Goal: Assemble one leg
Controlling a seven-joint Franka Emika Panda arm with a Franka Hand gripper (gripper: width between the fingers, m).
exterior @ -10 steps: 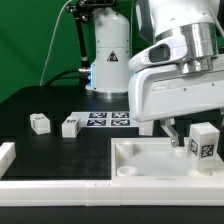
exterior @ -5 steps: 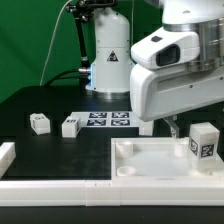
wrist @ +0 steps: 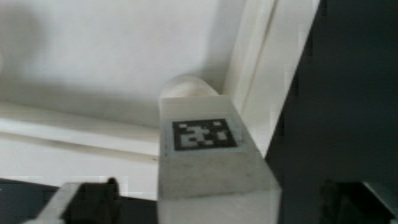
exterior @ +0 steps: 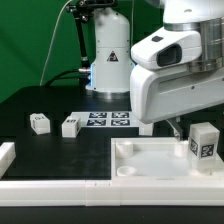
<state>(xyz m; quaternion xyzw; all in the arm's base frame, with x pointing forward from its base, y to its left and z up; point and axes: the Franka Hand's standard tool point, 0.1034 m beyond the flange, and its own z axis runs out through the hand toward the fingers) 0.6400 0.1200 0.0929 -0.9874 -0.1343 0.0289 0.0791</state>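
A leg [exterior: 203, 142], a small white block with a black-and-white tag, stands upright at a corner of the white tray [exterior: 150, 160] on the exterior view's right. In the wrist view the leg [wrist: 214, 140] rises between my fingers, over a round corner socket of the tray [wrist: 107, 70]. My gripper [exterior: 175, 127] [wrist: 222, 200] is open, with a gap on each side of the leg, and sits just above and beside it. Two more legs [exterior: 39, 123] [exterior: 69, 126] lie on the black table at the left.
The marker board [exterior: 108, 119] lies on the table behind the tray. A white rail [exterior: 60, 185] runs along the front edge, with a white block [exterior: 5, 155] at the far left. The robot base [exterior: 108, 60] stands at the back.
My gripper and wrist rose from their lower position one second ago and have held still over the last half second. The leg stayed upright on the tray.
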